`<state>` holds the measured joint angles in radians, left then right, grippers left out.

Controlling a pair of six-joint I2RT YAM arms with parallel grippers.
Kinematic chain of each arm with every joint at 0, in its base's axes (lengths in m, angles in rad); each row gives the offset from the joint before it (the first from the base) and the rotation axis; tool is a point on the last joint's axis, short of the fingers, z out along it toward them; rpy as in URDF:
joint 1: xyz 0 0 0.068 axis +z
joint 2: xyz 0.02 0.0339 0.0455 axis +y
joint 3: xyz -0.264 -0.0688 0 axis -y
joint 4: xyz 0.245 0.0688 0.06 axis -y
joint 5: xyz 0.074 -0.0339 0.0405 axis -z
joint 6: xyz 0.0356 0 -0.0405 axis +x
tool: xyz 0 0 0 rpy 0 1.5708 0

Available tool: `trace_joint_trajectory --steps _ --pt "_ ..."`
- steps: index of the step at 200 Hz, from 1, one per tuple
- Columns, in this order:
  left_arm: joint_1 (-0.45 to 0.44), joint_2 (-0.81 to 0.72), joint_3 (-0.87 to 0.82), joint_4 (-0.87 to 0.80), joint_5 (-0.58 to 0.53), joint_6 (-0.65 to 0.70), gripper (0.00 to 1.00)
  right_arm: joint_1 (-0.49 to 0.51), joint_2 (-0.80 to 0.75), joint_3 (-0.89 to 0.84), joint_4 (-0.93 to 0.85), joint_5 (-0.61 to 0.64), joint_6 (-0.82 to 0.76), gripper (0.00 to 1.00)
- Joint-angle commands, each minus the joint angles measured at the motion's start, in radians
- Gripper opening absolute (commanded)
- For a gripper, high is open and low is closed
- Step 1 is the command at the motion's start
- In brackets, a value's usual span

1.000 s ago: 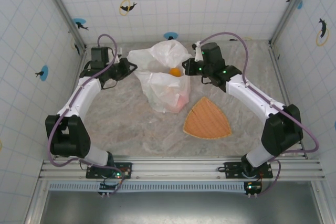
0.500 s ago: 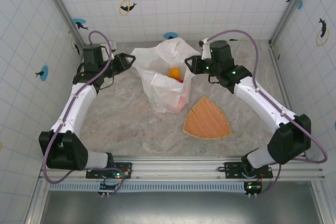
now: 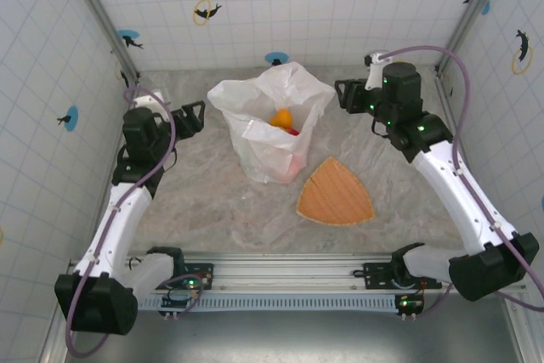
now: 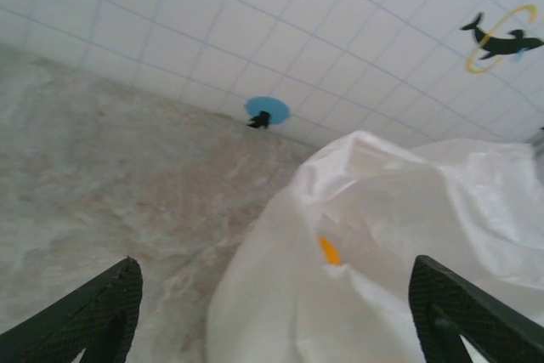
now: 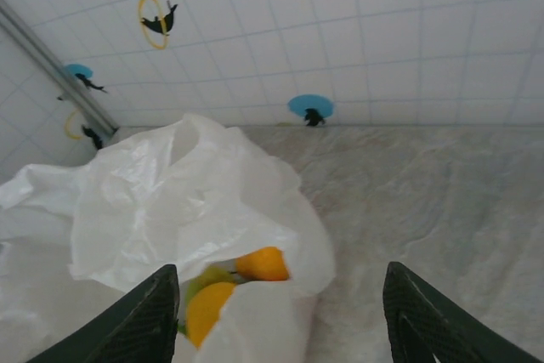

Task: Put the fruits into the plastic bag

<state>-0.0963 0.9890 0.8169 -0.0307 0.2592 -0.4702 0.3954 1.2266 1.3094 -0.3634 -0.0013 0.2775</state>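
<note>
The plastic bag (image 3: 255, 101) stands open-mouthed at the back middle of the table, white and crinkled. Inside it lie the fruits: an orange one (image 3: 281, 116) above a red one (image 3: 292, 131). In the right wrist view an orange fruit (image 5: 262, 263), a yellow one (image 5: 206, 310) and a green one (image 5: 202, 278) show in the bag's (image 5: 170, 193) mouth. My left gripper (image 3: 190, 116) is open, a short way left of the bag. My right gripper (image 3: 345, 95) is open, off the bag's right side. The left wrist view has the bag (image 4: 408, 210) between wide fingers (image 4: 110, 308), untouched.
A flat orange fan-shaped tray (image 3: 336, 193) lies on the marble table (image 3: 204, 201) right of the bag's foot. Tiled walls with dolphin stickers close the back and both sides.
Both grippers have opened, let go of the bag's rim and drawn back outward, the left to the left, the right to the right and farther back. The bag stays standing.
</note>
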Motion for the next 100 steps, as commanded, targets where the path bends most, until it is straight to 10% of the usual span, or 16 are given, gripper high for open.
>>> trace_joint_trajectory --steps 1,41,100 --pt "0.006 -0.051 -0.096 0.062 -0.177 0.017 0.89 -0.029 -0.06 -0.036 -0.046 0.143 -0.074 0.71" --pt "0.007 -0.069 -0.218 0.087 -0.367 0.011 0.98 -0.125 -0.129 -0.216 0.003 0.262 -0.074 1.0" --pt "0.007 -0.013 -0.36 0.25 -0.588 0.045 0.98 -0.228 -0.138 -0.537 0.216 0.381 -0.037 1.0"
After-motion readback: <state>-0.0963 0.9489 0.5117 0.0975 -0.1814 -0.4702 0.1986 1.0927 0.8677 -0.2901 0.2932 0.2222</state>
